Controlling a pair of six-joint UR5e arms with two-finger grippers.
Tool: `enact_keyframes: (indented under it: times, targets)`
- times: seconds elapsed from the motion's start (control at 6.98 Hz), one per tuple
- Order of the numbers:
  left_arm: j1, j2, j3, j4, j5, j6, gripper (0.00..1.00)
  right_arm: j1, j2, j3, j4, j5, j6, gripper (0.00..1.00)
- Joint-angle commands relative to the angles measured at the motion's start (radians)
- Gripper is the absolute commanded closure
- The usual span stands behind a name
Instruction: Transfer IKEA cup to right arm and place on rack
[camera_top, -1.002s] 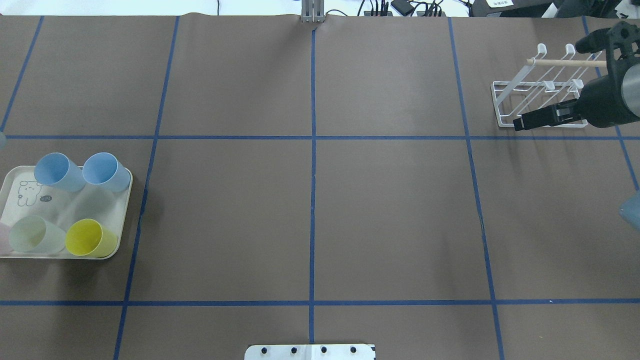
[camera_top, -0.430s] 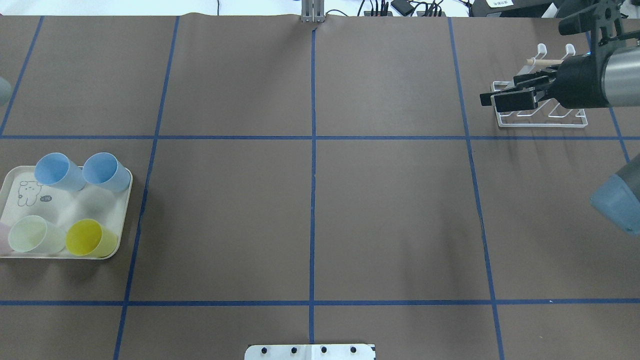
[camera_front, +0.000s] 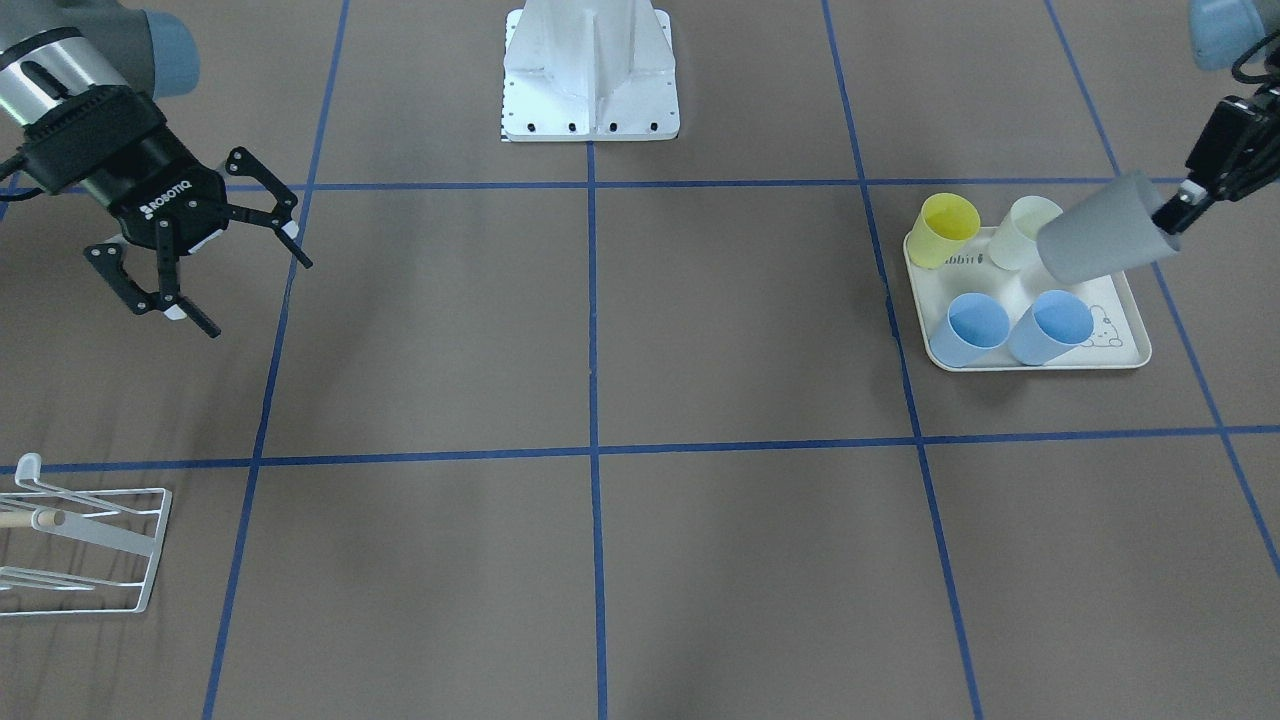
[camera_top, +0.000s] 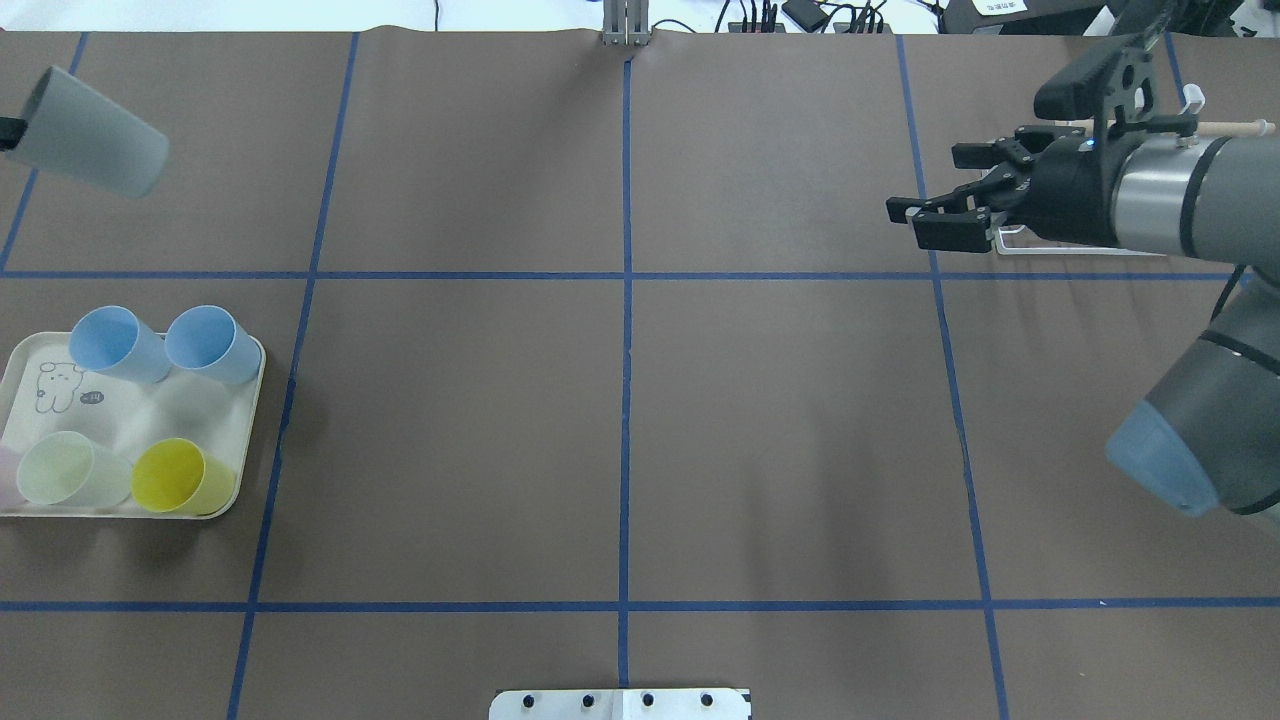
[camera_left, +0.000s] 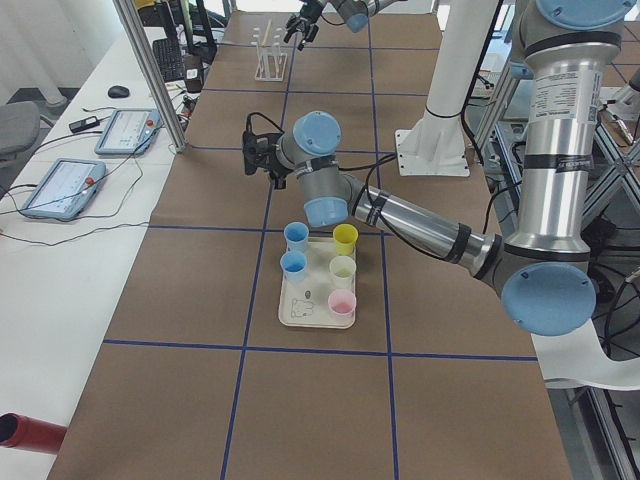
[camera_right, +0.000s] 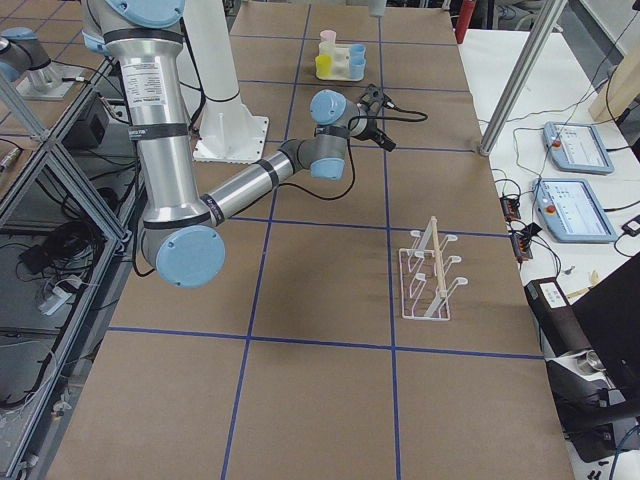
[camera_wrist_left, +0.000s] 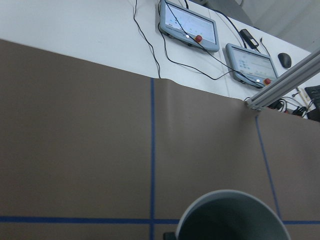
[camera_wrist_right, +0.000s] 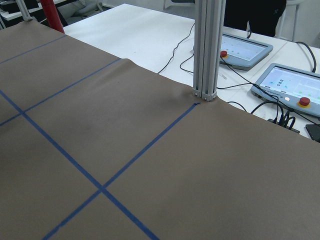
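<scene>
My left jaws are clamped on the rim of the grey cup (camera_front: 1098, 244), which hangs tilted in the air at the left end of the surface, near the tray (camera_front: 1040, 365). My right jaws stand wide apart, far across. I'd bring both arms to the middle, present the cup's free body sideways, and grip it firmly before the left jaws release; the rack (camera_front: 100, 545) comes afterwards.

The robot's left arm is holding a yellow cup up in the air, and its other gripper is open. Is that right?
Not quite. The cup that the left gripper holds in the air is grey, not yellow. The yellow cup stands on the tray. The exterior front-facing view shows this. The right gripper is open, as you said.
</scene>
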Motion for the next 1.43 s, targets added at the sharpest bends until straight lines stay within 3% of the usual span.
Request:
enact_keyframes:
  times: [0.0,0.29,0.43,0.72,1.29]
  targets:
    - [0.113,-0.144,-0.016,0.006,0.018,-0.382,1.0,-0.143,0.055,-0.003,0.004,-0.203,-0.094,0.03]
    - [0.293,-0.217,-0.009,0.011,0.188,-0.502,1.0,-0.244,0.209,-0.003,0.004,-0.244,-0.118,0.01]
    - [0.354,-0.278,-0.007,0.059,0.237,-0.568,1.0,-0.311,0.25,-0.001,0.001,-0.352,-0.132,0.01]
    - [0.406,-0.315,-0.006,0.101,0.244,-0.628,1.0,-0.494,0.278,-0.003,0.003,-0.701,-0.369,0.02]
    - [0.469,-0.375,-0.013,0.104,0.245,-0.674,1.0,-0.531,0.279,-0.02,-0.002,-0.719,-0.448,0.02]
